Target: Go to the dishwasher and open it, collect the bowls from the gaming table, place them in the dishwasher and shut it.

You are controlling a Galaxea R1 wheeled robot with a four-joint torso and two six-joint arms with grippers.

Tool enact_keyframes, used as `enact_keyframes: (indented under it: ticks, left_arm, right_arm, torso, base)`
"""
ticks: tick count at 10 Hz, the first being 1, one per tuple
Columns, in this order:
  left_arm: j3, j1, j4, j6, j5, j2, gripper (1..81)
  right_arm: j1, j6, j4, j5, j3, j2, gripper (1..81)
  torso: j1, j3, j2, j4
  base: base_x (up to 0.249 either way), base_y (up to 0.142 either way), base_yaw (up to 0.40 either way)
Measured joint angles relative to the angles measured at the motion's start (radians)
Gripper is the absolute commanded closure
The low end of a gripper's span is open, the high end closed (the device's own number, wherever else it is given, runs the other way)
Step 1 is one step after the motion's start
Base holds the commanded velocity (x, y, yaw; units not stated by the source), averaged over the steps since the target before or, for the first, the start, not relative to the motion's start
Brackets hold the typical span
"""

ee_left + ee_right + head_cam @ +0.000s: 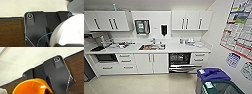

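Across the pale floor [146, 83], head view faces a kitchenette wall: white cabinets above and below, sink [151, 47] set mid-table [184, 48], cluttered items left and right of it. The dishwasher [180, 62] sits under the table right of the sink cabinet doors, its door dropped open, dark interior with racks visible, steel door panel tilted out low. Blue-lidded bin [212, 75] and green-rimmed bin [224, 87] stand at lower right, posters [240, 27] on the right wall. Right wrist view: orange bowl [32, 87] sits large and close right against the dark wrist plate, brown wood surface and pale floor behind; right hand likely carrying it, but fingers not visible, cannot tell grip. Left wrist view: dark plate, white bowl large and close, blue cable [43, 37], wood panel; left hand state cannot tell.
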Motion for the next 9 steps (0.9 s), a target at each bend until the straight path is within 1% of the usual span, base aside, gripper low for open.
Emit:
enact_keyframes:
  ticks: [7,8,9]
  left_arm:
    - [0.000,0.009,0.000,0.001,0.002,0.003,81.1]
    - [0.005,-0.004,0.000,0.000,-0.001,0.004,81.1]
    - [-0.003,-0.015,0.000,-0.002,-0.009,-0.004,81.1]
  right_arm:
    - [-0.009,0.000,-0.001,-0.004,-0.004,0.008,81.1]
    - [0.006,0.000,0.000,0.001,-0.007,0.002,81.1]
    - [0.010,0.001,-0.002,0.008,-0.006,0.017,81.1]
  torso:
    - [-0.003,0.000,0.000,0.000]
    - [0.000,0.000,0.000,0.000]
    - [0.000,0.000,0.000,0.000]
  base:
    - [0.114,0.000,0.000]
    - [0.114,0.000,0.000]
    - [0.114,0.000,0.000]
